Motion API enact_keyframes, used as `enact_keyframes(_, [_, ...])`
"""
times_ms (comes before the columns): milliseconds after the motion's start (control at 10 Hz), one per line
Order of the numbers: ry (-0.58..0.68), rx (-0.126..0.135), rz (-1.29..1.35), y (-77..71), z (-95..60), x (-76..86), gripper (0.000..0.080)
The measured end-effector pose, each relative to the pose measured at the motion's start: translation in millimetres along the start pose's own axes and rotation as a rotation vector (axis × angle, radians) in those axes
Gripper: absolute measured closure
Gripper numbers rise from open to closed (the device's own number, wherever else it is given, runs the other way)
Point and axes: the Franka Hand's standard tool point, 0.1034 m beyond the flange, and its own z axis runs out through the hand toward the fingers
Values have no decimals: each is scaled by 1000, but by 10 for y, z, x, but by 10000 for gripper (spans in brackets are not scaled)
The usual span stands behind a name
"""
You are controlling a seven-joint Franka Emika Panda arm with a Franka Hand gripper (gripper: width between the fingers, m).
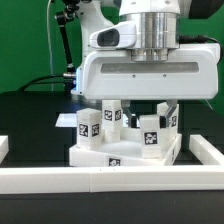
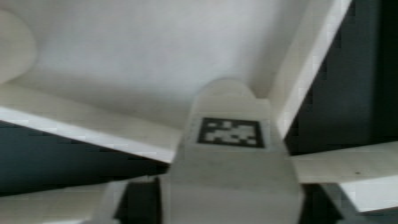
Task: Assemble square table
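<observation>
Square tabletop (image 1: 125,150) on the black table inside white border bars (image 1: 120,180), legs (image 1: 112,118) standing on it. Each part bears black-and-white square tags (no readable lettering). Gripper (image 1: 150,112) low over the tabletop; its jaws grasp a tagged white leg.

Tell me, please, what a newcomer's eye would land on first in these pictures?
The robot's big white wrist housing fills the upper middle of the exterior view, hanging low over the square tabletop. Tagged white legs stand clustered on that tabletop, inside the long white border bars. In the wrist view, one tagged leg dominates.
</observation>
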Motion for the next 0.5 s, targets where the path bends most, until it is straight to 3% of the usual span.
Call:
enact_keyframes(400, [1,3,209,2,3,-1,511])
enact_keyframes(500, [19,21,392,35,9,-6,511])
